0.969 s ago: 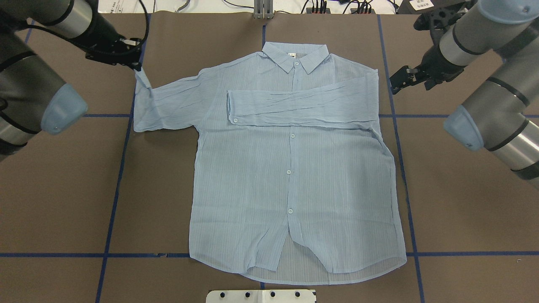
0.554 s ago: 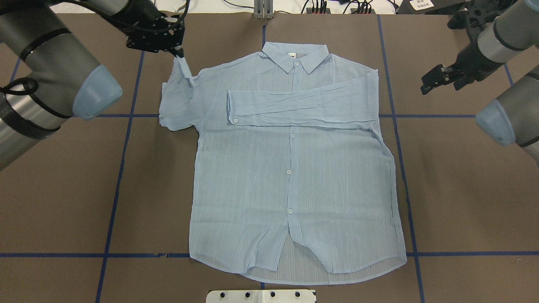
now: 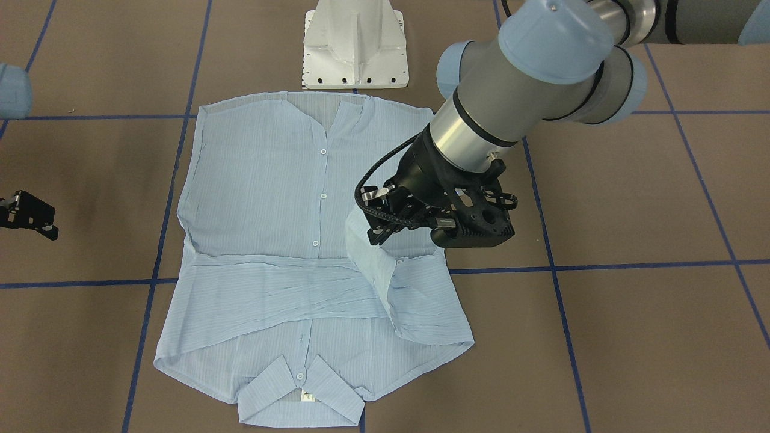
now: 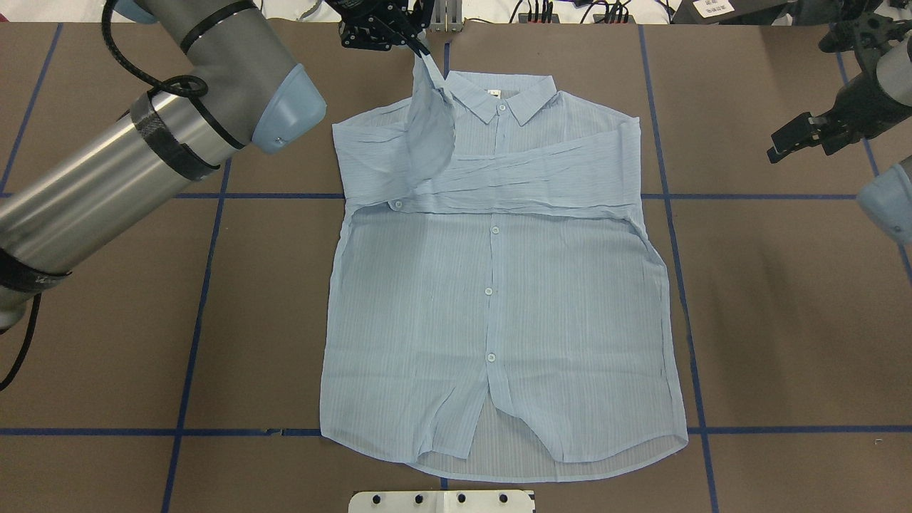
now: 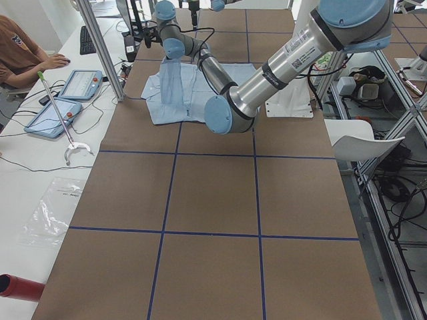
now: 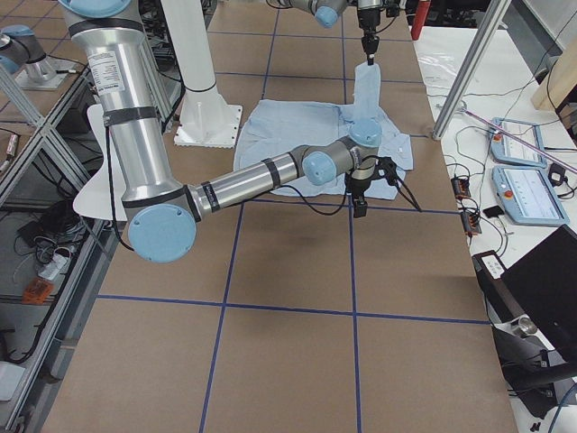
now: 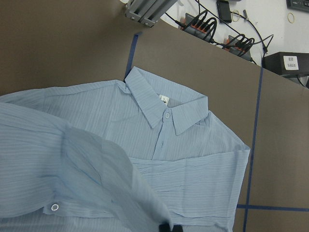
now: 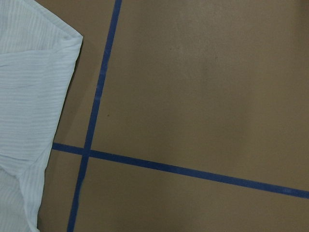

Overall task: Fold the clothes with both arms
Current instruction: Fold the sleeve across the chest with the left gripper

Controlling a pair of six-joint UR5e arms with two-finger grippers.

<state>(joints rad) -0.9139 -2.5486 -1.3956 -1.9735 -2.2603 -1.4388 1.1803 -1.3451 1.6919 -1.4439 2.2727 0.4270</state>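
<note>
**Garment.** The thin light-blue striped long-sleeved button-up shirt [image 4: 491, 320] lies front up and buttoned on the brown table [image 4: 784, 320], which is marked with blue tape lines. Its pointed collar [image 4: 499, 96] lies at the far edge from the robot. Its hem lies near the white metal pedestal plate [image 3: 355, 45]. The body of the shirt is spread flat.

**Sleeves.** The right-side sleeve [image 4: 541, 178] is folded across the chest. Its buttoned cuff [image 4: 397, 204] lies near the opposite side seam. The left-side sleeve [image 4: 429, 132] is raised off the table. It hangs from its cuff end and drapes down onto the chest, where it overlaps the end of the folded sleeve. In the exterior right view it hangs nearly vertical.

**Left gripper.** The left gripper [image 4: 417, 48] is held above the shirt, just beside the collar on the robot's left. Its jaws are pinching the end of the left-side sleeve.

**Right gripper.** The right gripper [image 4: 784, 146] hovers over bare table on the robot's right, well apart from the shirt's shoulder. Its jaws appear spread with nothing between them. Its wrist camera shows only the table, crossed tape and one edge of the shirt.

**Surroundings.** A person [image 5: 17, 53] sits at a white side desk in the exterior left view.
</note>
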